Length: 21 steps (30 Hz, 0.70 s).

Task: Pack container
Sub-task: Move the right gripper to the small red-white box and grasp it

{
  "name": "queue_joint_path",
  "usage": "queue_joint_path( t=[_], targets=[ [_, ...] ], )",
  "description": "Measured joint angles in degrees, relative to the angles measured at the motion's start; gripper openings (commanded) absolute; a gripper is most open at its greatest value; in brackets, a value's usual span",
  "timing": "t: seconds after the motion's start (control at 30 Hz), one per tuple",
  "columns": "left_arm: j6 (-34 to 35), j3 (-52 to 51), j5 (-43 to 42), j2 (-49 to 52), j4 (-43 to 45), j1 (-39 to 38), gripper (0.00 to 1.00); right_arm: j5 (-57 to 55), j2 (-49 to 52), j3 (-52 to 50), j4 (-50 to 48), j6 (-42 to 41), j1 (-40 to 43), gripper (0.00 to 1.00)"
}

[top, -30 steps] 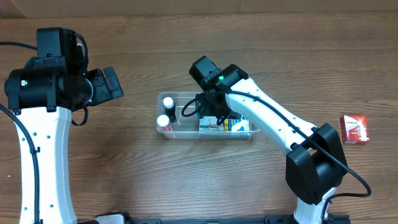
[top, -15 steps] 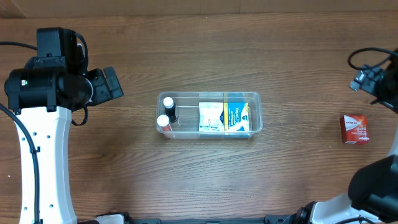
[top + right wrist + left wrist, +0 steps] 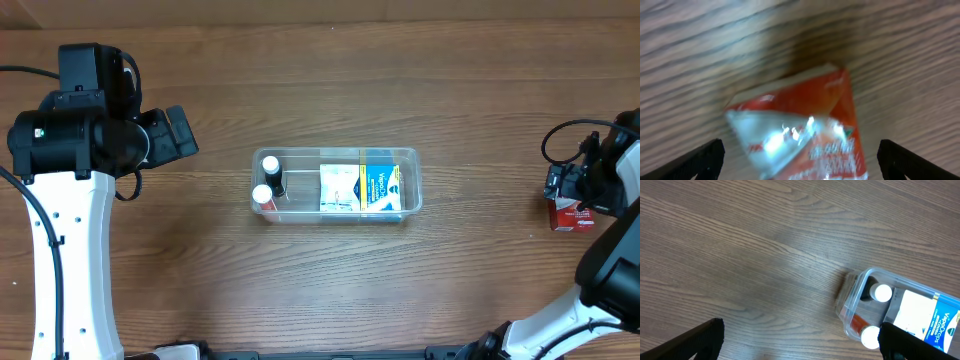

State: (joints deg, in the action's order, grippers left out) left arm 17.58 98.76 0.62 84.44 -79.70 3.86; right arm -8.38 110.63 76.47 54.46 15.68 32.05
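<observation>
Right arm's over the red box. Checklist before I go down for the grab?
1. Right jaws open: ok, tips wide apart in the wrist view.
2. Small red cardboard box between them: ok, roughly centred.
3. Box square to the jaws: not ok, it looks skewed, though blurred.
4. Box clear of neighbours: ok, alone on the wooden table.
5. Room in the clear plastic rectangular container: cannot tell; two white-capped bottles and blue-and-white boxes fill much of it.
6. Left jaws clear of the container: ok, open, off to its left.
</observation>
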Motion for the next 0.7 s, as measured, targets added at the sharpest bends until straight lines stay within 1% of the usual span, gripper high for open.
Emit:
queue_joint_path(
  t=[0.13, 0.17, 0.23, 0.27, 0.3, 0.4, 0.43, 0.57, 0.63, 0.7],
  targets=[
    [0.0, 0.0, 0.0, 0.0, 0.0, 0.0, 1.00, -0.9, 4.0, 0.1, -0.8, 0.7, 0.0, 1.00],
    [0.0, 0.0, 0.0, 0.0, 0.0, 0.0, 1.00, -0.8, 4.0, 0.1, -0.9, 0.8, 0.0, 0.98],
    [0.0, 0.0, 0.0, 0.0, 0.0, 0.0, 1.00, -0.6, 4.0, 0.1, -1.0, 0.9, 0.0, 0.88],
    [0.0, 0.0, 0.0, 0.0, 0.0, 0.0, 1.00, -0.1, 4.0, 0.1, -1.3, 0.9, 0.0, 0.80],
    [0.0, 0.0, 0.0, 0.0, 0.0, 0.0, 1.00, 0.7, 4.1, 0.1, -1.4, 0.9, 0.0, 0.77],
    [0.0, 0.0, 0.0, 0.0, 0.0, 0.0, 1.00, 3.0, 4.3, 0.1, -1.3, 0.8, 0.0, 0.76],
    [0.0, 0.0, 0.0, 0.0, 0.0, 0.0, 1.00, 3.5, 4.3, 0.1, -1.3, 0.4, 0.0, 0.73],
    [0.0, 0.0, 0.0, 0.0, 0.0, 0.0, 1.00, 4.5, 4.3, 0.1, -0.9, -1.5, -0.2, 0.73],
    [0.0, 0.0, 0.0, 0.0, 0.0, 0.0, 1.00, 5.2, 3.6, 0.5, 0.1, -3.4, -0.9, 0.66],
    [0.0, 0.0, 0.0, 0.0, 0.4, 0.0, 1.00, 5.7, 0.7, 2.5, 3.3, -6.1, -2.8, 0.63]
  ],
)
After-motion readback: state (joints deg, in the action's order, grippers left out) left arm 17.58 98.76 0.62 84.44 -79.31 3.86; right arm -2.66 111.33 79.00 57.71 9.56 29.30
